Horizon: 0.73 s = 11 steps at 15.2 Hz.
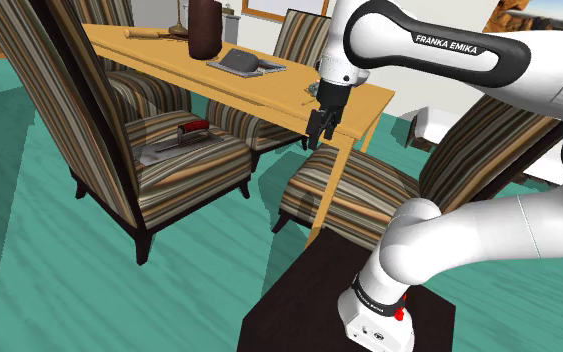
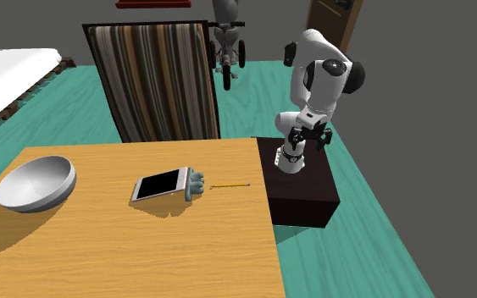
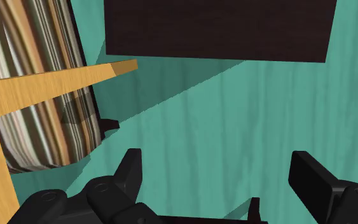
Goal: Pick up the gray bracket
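While the all-black two-finger gripper hangs just off the corner of the light wooden table, right of centre in the shoulder view, note that its fingers stand wide apart and clasp nothing; the wrist view shows teal floor beneath them. Locate the small grey-blue bracket at the middle of the second exterior view. It lies on the tabletop, touching a flat dark-faced slab, with a thin yellow pencil just beside it.
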Each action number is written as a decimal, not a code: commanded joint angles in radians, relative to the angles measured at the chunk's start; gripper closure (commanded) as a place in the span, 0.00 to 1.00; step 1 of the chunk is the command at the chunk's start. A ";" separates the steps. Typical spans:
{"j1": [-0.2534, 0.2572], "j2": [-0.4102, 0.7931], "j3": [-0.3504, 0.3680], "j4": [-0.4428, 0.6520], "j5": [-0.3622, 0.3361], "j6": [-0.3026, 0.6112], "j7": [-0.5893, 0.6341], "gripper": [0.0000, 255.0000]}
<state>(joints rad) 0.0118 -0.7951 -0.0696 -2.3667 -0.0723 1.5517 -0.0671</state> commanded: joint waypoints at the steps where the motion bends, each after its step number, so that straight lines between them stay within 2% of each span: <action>1: 0.000 0.000 0.000 0.000 0.000 0.000 0.000 0.00; 6: -0.025 0.050 -0.115 0.044 -0.062 0.068 -0.128 0.00; 11: -0.035 0.128 -0.232 0.117 -0.097 0.137 -0.256 0.00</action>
<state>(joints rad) -0.0221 -0.6829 -0.2772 -2.2613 -0.1631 1.6709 -0.2960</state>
